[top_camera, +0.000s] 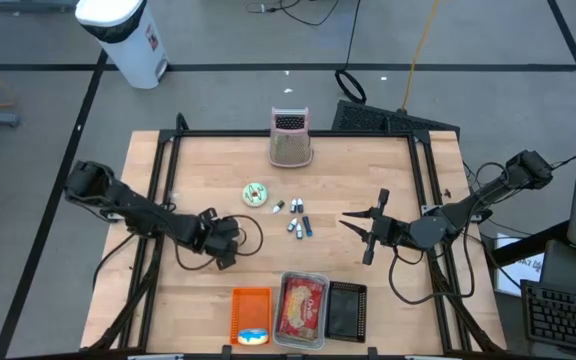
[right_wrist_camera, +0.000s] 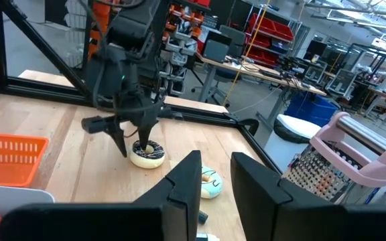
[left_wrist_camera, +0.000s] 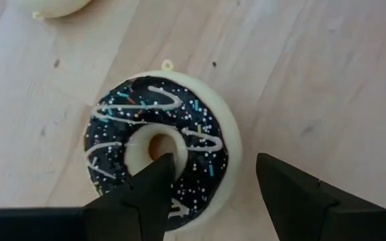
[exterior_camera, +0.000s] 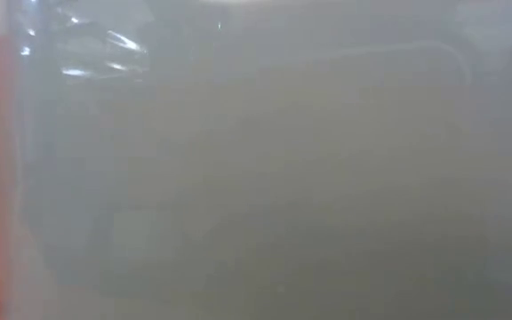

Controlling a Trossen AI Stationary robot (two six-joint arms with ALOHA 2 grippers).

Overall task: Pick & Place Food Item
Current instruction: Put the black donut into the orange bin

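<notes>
A chocolate-iced donut (left_wrist_camera: pixel 159 144) with white drizzle and sprinkles lies flat on the wooden table, left of centre (right_wrist_camera: pixel 147 155). My left gripper (left_wrist_camera: pixel 213 164) is open and points steeply down right over it (top_camera: pixel 223 240). One finger stands over the donut's hole and the other outside its pale rim, so they straddle one side of the ring. I cannot tell whether they touch it. My right gripper (top_camera: pixel 360 235) hovers level above the table's right half, open with a narrow gap (right_wrist_camera: pixel 216 177) and nothing in it.
A green-iced donut (top_camera: pixel 255 194) lies just beyond the left gripper. Small white-tipped items lie at mid-table, and a pink-handled grater (top_camera: pixel 290 140) stands at the far edge. An orange basket (top_camera: pixel 250 312), a food tray (top_camera: pixel 303 308) and a black tray (top_camera: pixel 346 310) line the near edge.
</notes>
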